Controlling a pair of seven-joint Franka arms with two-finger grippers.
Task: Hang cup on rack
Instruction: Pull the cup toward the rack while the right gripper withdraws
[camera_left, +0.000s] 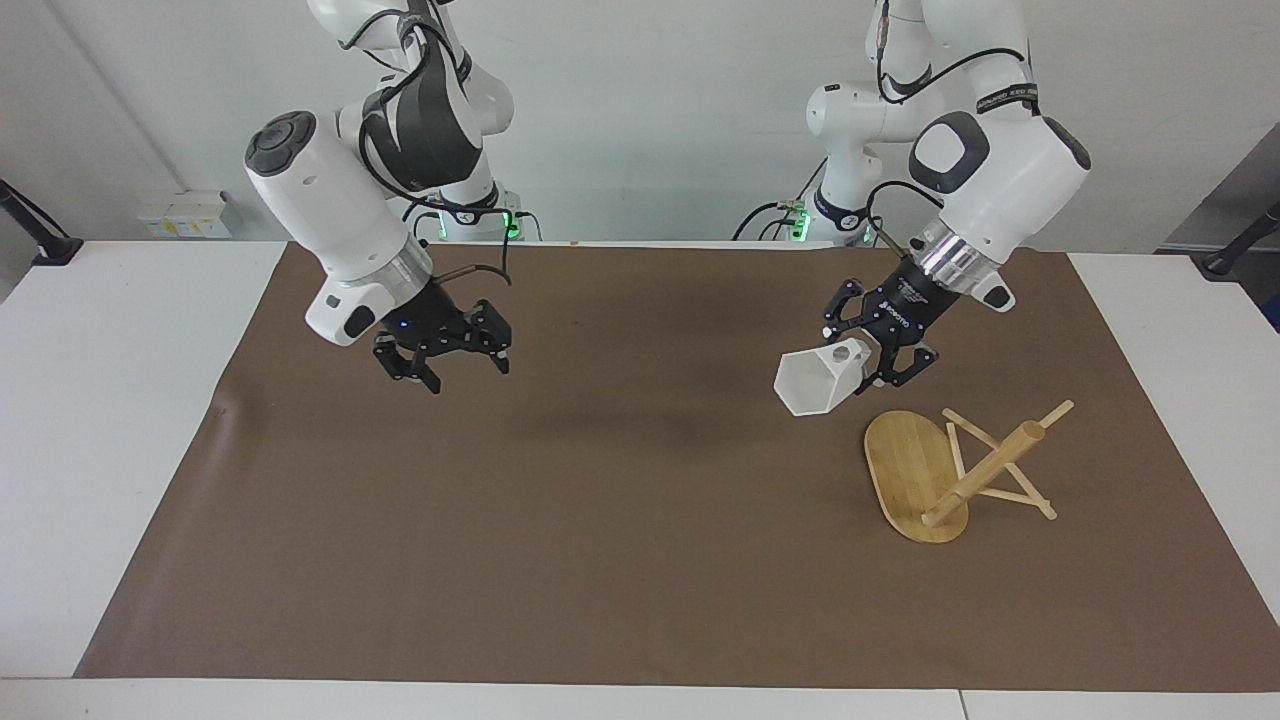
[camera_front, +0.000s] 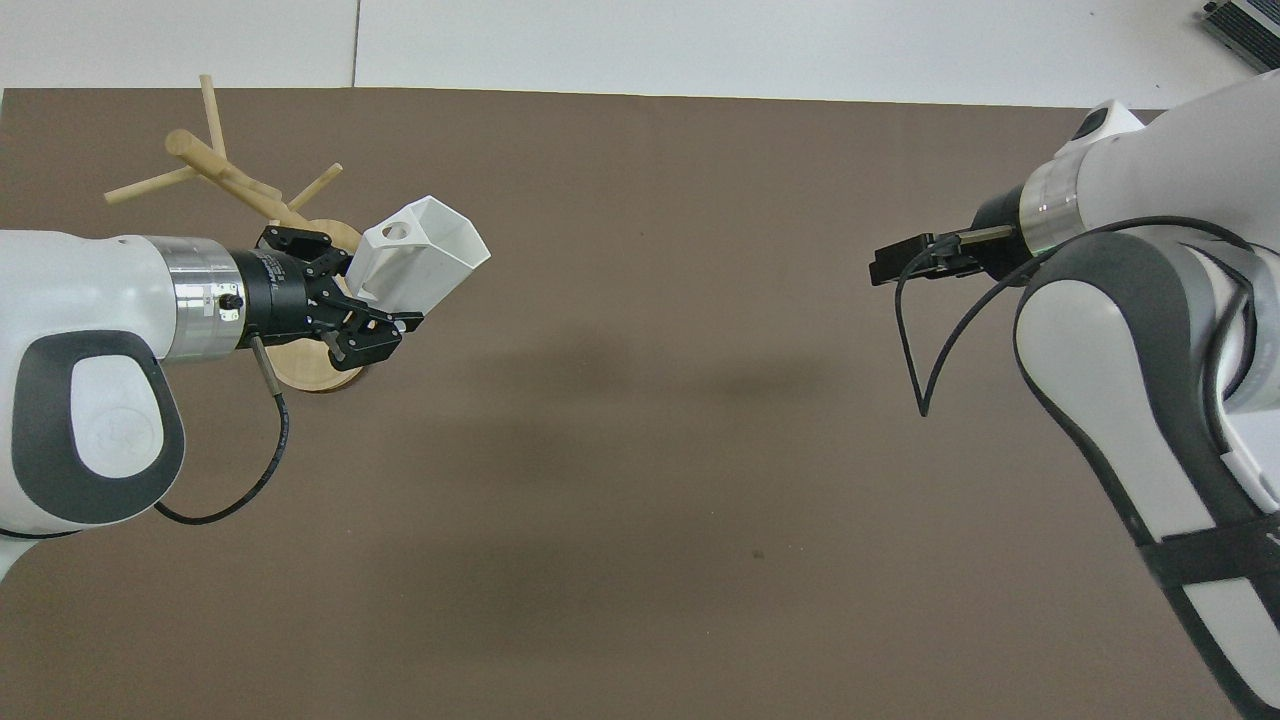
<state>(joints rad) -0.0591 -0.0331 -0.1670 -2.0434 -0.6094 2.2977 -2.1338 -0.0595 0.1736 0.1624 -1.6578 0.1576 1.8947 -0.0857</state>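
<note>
My left gripper (camera_left: 880, 360) is shut on the bottom end of the white faceted cup (camera_left: 815, 385) and holds it tilted in the air, mouth pointing away from the gripper. The cup is over the mat just beside the bamboo rack (camera_left: 985, 470), on the side nearer to the robots. In the overhead view the cup (camera_front: 420, 250) and my left gripper (camera_front: 375, 305) partly cover the rack's oval base (camera_front: 300, 368); the rack's post and pegs (camera_front: 225, 175) show farther out. My right gripper (camera_left: 445, 352) is open and empty over the mat toward the right arm's end; it also shows in the overhead view (camera_front: 900, 265).
A brown mat (camera_left: 600, 520) covers most of the white table (camera_left: 120, 400). The rack's pegs (camera_left: 1000, 495) stick out from the post in several directions. A cable loops below my right wrist (camera_front: 925, 350).
</note>
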